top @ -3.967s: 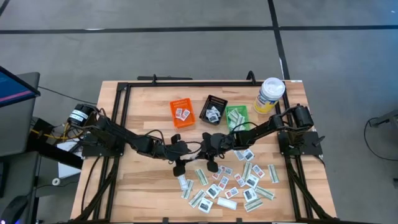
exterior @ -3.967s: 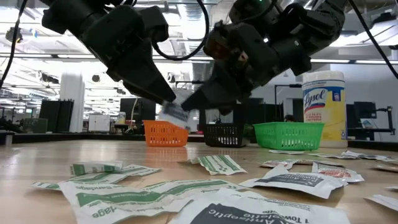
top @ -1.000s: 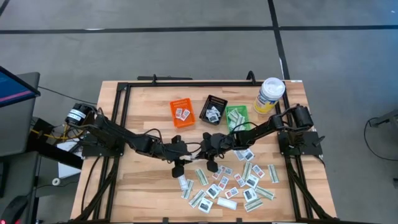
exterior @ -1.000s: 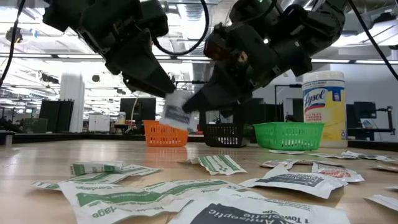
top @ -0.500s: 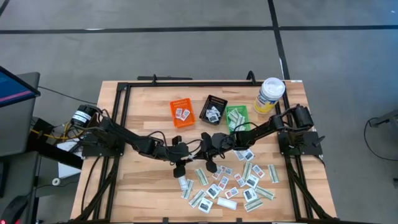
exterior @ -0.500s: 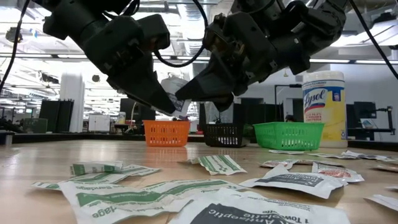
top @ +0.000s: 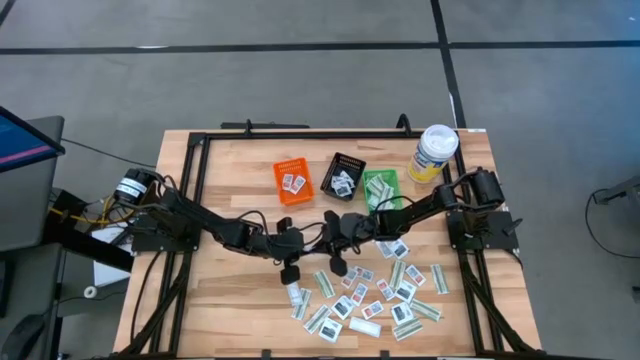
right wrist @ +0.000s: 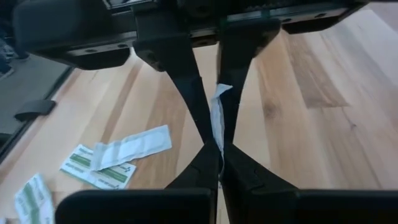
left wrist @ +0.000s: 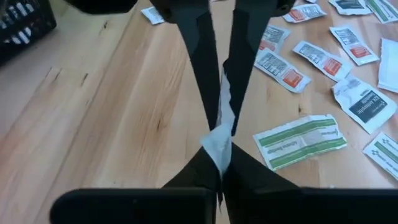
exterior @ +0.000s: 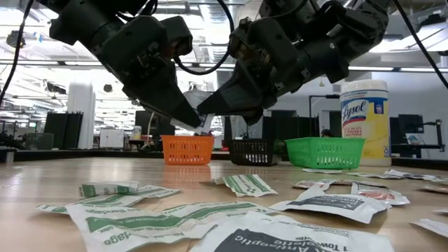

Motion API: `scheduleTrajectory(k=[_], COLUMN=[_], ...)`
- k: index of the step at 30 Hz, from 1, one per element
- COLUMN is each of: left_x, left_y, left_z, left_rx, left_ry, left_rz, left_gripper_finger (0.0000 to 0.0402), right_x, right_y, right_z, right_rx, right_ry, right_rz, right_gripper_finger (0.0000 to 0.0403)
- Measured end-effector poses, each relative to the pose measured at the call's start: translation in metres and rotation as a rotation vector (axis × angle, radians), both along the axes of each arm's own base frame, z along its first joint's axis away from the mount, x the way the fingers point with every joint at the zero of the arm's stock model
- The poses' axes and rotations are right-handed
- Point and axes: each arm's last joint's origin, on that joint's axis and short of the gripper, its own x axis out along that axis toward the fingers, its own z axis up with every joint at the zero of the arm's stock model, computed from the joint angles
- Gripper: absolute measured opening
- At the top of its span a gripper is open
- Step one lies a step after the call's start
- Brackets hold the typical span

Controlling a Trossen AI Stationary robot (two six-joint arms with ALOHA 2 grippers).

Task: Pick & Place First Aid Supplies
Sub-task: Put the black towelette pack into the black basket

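left gripper (left wrist: 219,163) now closed on packet (left wrist: 222,127) | right gripper (right wrist: 219,163) still gripping it

From above, the two pincers meet mid-frame and hide the packet (left wrist: 219,134) between them. Print on the packets (top: 370,295) lower right is too small to read. Nearest packets (exterior: 280,241) are cut off low.

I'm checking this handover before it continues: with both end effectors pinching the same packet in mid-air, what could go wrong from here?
1. The left end effector and right end effector both clamp one thin white packet; pulling apart could tear it.
2. If both release, it likely drops among the loose packets, short of the orange bin.
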Motion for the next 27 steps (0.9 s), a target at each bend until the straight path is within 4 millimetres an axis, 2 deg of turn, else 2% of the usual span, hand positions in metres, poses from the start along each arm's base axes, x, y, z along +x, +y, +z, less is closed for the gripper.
scheduleTrajectory(k=[11, 15, 18, 23, 27], left_x=[-0.005, -0.011, -0.008, -0.009, -0.009], left_y=[-0.007, -0.009, -0.01, -0.011, -0.01], left_z=[-0.004, -0.013, -0.007, -0.009, -0.009], left_rx=[-0.035, -0.036, -0.079, -0.107, -0.1], left_ry=[0.056, 0.135, 0.104, 0.119, 0.114], left_rz=[0.022, -0.026, -0.06, -0.075, -0.064], left_gripper_finger=[0.0013, 0.0019, 0.002, 0.0022, 0.0019], right_x=[-0.001, -0.005, -0.004, -0.005, -0.011], right_y=[-0.006, -0.008, -0.009, -0.014, -0.02], right_z=[-0.003, -0.013, -0.008, -0.011, 0.001], right_rx=[-0.015, -0.029, -0.026, -0.033, -0.02], right_ry=[0.043, 0.108, 0.09, 0.123, 0.155], right_rz=[-0.03, -0.04, -0.045, -0.064, -0.092], right_gripper_finger=[0.0, 0.0, 0.0, 0.0, 0.0])
